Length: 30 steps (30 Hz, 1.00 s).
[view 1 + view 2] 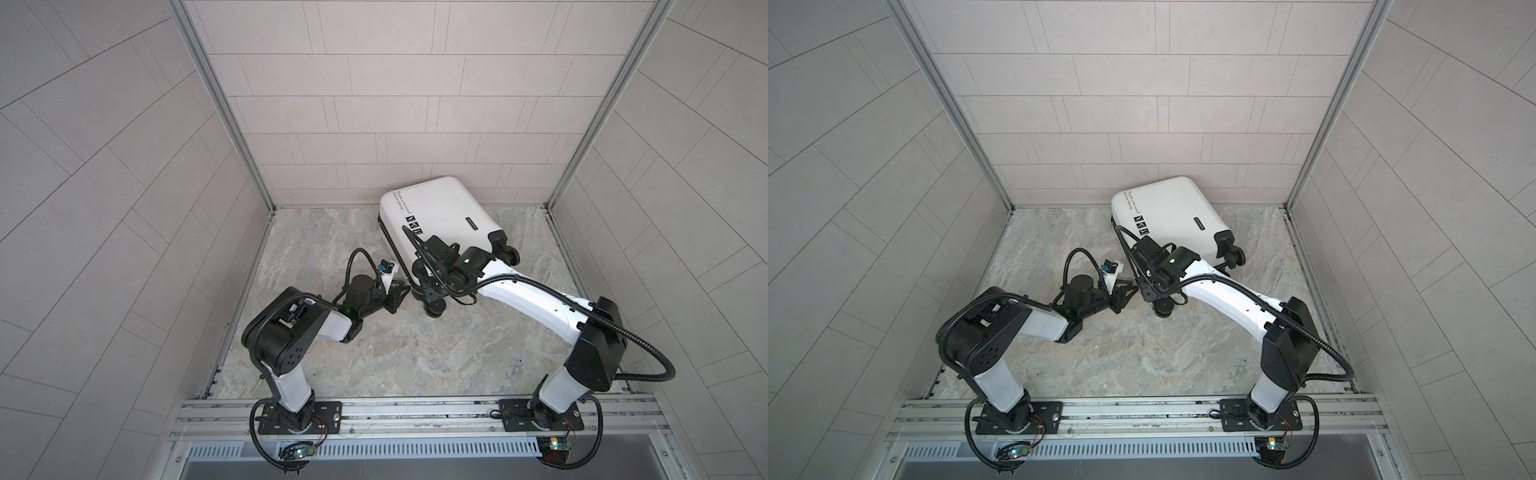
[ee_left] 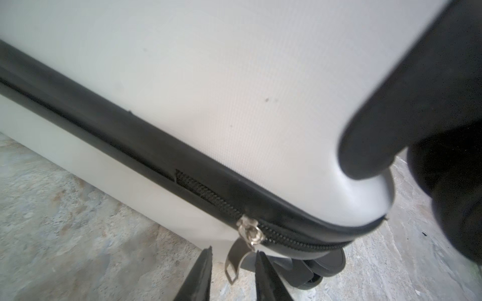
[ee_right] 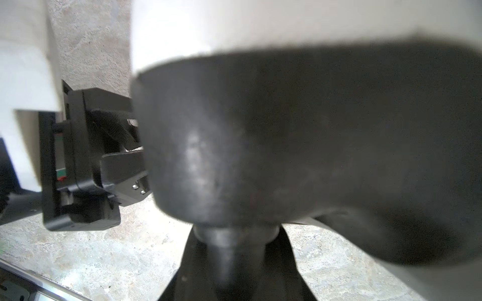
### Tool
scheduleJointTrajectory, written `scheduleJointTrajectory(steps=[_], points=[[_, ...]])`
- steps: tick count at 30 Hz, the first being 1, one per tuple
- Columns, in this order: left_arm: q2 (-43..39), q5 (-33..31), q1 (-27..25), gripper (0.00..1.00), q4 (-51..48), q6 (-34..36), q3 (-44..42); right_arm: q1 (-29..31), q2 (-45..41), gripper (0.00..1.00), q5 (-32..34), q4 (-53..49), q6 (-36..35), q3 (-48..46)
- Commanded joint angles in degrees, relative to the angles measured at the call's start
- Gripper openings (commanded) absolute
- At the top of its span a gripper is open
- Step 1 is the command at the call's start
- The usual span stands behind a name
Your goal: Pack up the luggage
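Luggage [image 1: 440, 212] lies shell-up on the marble floor [image 1: 374, 357], far end by the back wall. Shell halves are together and the contents are hidden. Left gripper [image 2: 233, 250] is at the near corner, jaws narrowly parted astride the zipper pull [image 2: 234, 265], no visible pinch. Right gripper [image 3: 234, 239] is clamped on a black caster wheel [image 1: 435, 309] at the same end.

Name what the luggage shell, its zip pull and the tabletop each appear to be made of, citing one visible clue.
Luggage shell: probably hard plastic, white and matte, with a fine woven-looking texture. Zip pull: metal, judging by its silvery-grey sheen. Tabletop: looks like marble or a stone-print laminate, given the grey-beige veining; the pictures cannot settle which.
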Motion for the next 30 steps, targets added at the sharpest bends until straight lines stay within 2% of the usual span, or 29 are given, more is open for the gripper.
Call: scheduleJointTrajectory(steps=[1,15,20,25,30], points=[[-0.17,-0.12,-0.27,0.31,-0.5,2.02,1.74,-1.29,-3.32,0.29,3.56,0.14,1.83,0.52],[1.0,-2.02,-1.93,0.24,-2.31,3.62,4.3,-1.31,-3.23,0.28,3.11,-0.21,1.94,0.86],[0.58,-3.7,-1.88,0.18,-2.2,3.52,4.23,-1.32,-3.32,0.28,2.99,-0.39,1.93,0.87],[-0.98,-2.44,-1.87,0.0,-7.51,4.42,5.51,-1.26,-3.49,0.26,2.85,-0.34,2.03,1.12],[-2.91,-1.26,-2.11,0.0,-10.22,4.51,4.76,-1.3,-3.01,0.2,0.65,0.35,2.09,2.65]])
